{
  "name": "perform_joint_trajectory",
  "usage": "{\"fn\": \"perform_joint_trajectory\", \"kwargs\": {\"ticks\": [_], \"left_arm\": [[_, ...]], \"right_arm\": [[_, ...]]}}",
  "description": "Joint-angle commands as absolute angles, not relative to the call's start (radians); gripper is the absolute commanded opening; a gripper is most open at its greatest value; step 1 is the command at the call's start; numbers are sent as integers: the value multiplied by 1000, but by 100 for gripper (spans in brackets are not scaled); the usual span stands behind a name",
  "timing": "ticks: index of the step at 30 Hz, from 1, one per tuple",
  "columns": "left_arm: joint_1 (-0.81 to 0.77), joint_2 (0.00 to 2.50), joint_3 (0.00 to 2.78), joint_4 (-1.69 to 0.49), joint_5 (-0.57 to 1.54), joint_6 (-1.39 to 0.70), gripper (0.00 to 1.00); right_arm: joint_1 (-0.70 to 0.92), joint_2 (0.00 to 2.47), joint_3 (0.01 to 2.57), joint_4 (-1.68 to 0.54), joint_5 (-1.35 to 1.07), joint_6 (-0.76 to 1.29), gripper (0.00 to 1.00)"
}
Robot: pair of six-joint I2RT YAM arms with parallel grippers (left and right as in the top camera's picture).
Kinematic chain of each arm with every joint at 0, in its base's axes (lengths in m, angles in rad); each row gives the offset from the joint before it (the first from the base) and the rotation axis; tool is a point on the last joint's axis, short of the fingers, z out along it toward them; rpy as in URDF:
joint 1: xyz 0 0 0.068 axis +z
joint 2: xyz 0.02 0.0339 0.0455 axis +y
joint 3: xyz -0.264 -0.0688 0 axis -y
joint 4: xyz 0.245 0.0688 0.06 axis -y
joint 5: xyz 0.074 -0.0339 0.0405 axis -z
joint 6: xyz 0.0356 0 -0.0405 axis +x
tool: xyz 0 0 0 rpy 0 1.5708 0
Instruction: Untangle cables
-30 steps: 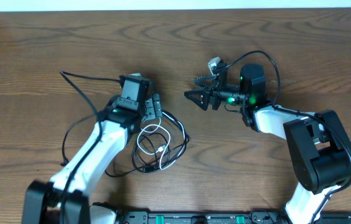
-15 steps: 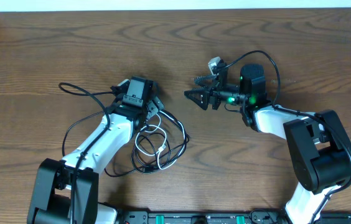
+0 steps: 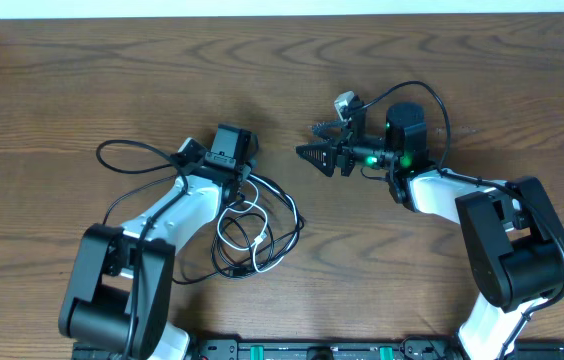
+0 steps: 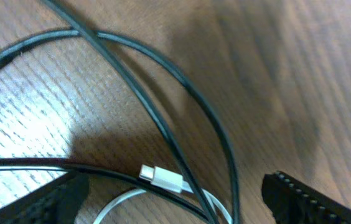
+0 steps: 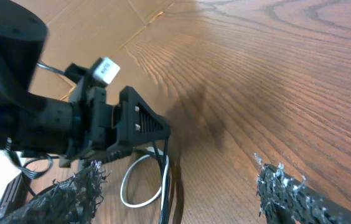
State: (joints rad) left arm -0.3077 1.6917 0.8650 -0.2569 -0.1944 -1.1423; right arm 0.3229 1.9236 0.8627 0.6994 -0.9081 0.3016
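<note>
**Item:** cables [image 3: 259, 232], black and white loops heaped loosely on the tabletop [image 3: 82, 70], left of centre.

**Left claw** [image 4: 177, 200]: spread wide, holding nothing, poised directly over the heap. We see a white plug [image 4: 161, 178] between its fingers, with a black strand [image 4: 163, 127] crossing beside it.

**Right claw** [image 3: 307, 154]: open, empty, well apart from the heap.

**Handling note:** we judge it best to close on one strand only, near the plug. Draw it out slowly while the other claw pins the rest.
</note>
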Motion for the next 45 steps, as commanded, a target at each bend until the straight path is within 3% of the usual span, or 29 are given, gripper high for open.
{"fn": "perform_joint_trajectory", "kwargs": {"ticks": [1, 5, 8, 17, 27, 35, 45], "left_arm": [[-304, 1723, 888, -242, -230, -1210, 81], [-304, 1724, 888, -233, -231, -1210, 64], [-304, 1724, 888, -233, -238, -1209, 43], [-304, 1724, 888, -233, -238, -1206, 8], [-304, 1683, 890, -227, -231, -1114, 8], [-290, 1345, 923, -182, -221, -1025, 8], [-275, 1052, 923, -130, -79, -1033, 8]], "right_arm": [[311, 1922, 866, 699, -901, 279, 79], [311, 1922, 866, 699, -899, 279, 79], [311, 1922, 866, 699, -899, 279, 79], [311, 1922, 866, 699, -899, 279, 79], [311, 1922, 866, 699, -899, 279, 78], [311, 1922, 866, 727, -928, 280, 77], [363, 1922, 866, 1114, -981, 528, 77]]}}
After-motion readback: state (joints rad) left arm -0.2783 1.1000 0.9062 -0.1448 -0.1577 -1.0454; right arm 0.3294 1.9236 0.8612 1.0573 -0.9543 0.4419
